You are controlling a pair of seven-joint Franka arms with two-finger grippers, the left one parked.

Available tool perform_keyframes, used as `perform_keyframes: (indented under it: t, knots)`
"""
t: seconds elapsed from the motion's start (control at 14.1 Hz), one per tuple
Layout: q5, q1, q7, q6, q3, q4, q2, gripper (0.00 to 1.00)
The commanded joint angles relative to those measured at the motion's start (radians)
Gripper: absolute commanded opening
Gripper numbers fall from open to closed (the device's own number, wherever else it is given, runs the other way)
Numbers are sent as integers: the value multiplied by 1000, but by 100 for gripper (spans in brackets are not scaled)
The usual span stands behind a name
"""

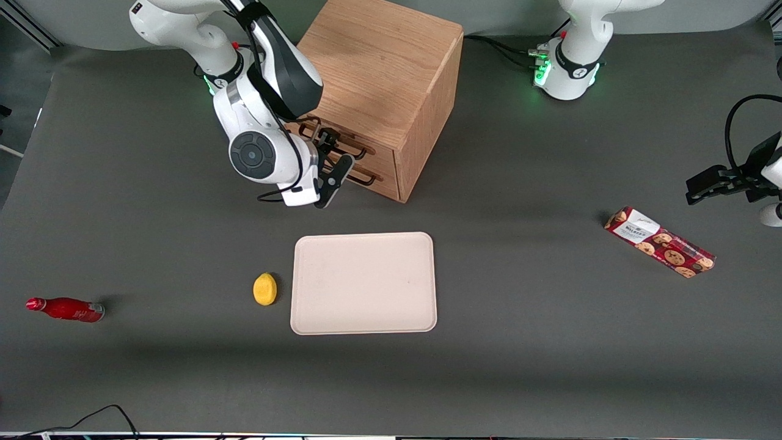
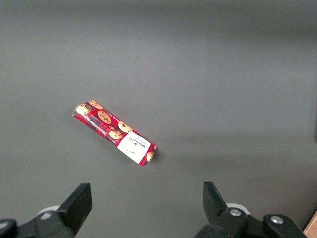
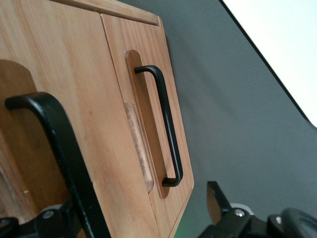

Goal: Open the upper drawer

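Nearest the front camera lie things that play no part here: a pale tray [image 1: 364, 283] with a yellow lemon [image 1: 264, 288] just beside it, a red bottle [image 1: 65, 308] toward the working arm's end of the table, and a cookie packet [image 1: 659, 241] toward the parked arm's end. Farther from the camera, the gripper [image 1: 330, 164] sits right in front of the wooden cabinet [image 1: 382, 79], its fingers parted and holding nothing. In the right wrist view the dark bar handle [image 3: 59, 148] of the upper drawer [image 3: 29, 124] runs through the gap between the fingertips [image 3: 217, 201], though contact with either one is not visible, so the jaws look set around the bar but not yet clamped. That bar's long axis runs along the drawer front, crosswise to the line between the fingers. The lower drawer's handle [image 3: 166, 126] stands clear of the gripper, apart from it. The upper drawer appears fully shut, flush with the cabinet face. The coming move likely calls for closing on the bar, then pulling straight out from the cabinet's front.
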Motion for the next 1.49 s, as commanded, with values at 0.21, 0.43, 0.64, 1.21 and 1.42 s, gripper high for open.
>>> perform_keyframes:
  t: [0.21, 0.43, 0.64, 1.21, 1.42]
  knots:
    - [23, -15, -48, 23, -3, 3, 21, 100]
    - [25, -29, -80, 37, -3, 15, 40, 100]
    - [26, -43, -80, 40, -3, 43, 61, 100]
    - [37, -86, -138, 37, -4, 106, 89, 100]
    - [52, -112, -175, 35, -4, 139, 118, 100]
